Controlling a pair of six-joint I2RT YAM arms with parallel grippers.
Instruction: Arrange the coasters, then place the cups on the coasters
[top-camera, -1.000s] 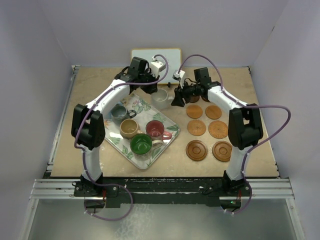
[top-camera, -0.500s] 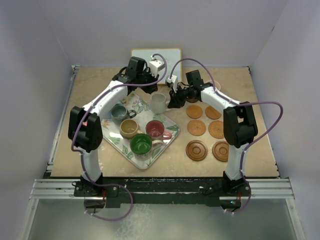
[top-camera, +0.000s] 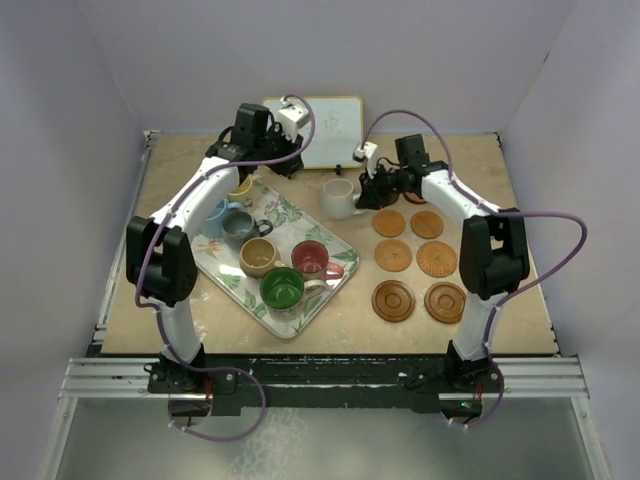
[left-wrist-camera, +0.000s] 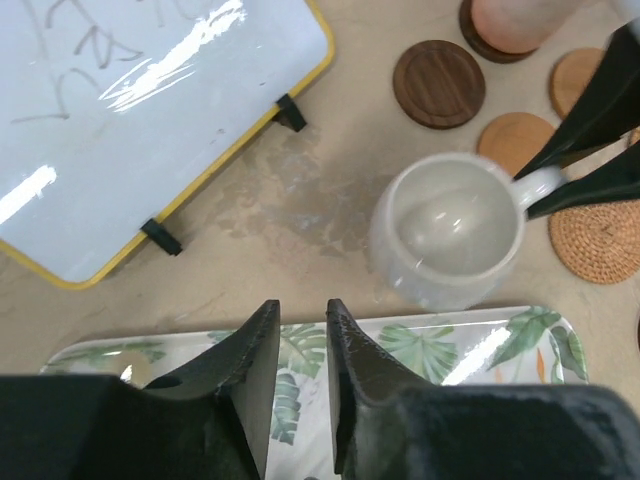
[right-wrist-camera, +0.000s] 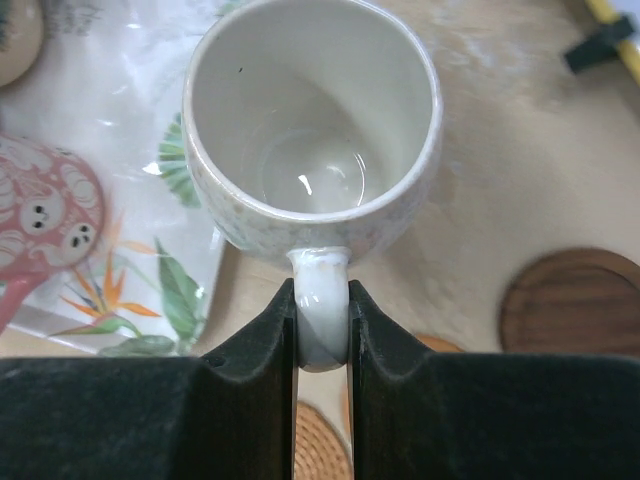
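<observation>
While right tool (right-wrist-camera: 322, 303) pinches off-white cup (right-wrist-camera: 312, 150) handle | left tool (left-wrist-camera: 301, 312) narrow, seemingly empty, over tray (left-wrist-camera: 455, 345)

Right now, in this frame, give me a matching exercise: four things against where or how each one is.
1 off-white cup
2 green cup
3 pink cup
4 left hand

A on a dark coaster
B empty, above the tray's edge
C handle pinched in the right hand
D standing on the tray

Pairs: 1-C, 2-D, 3-A, 4-B
</observation>
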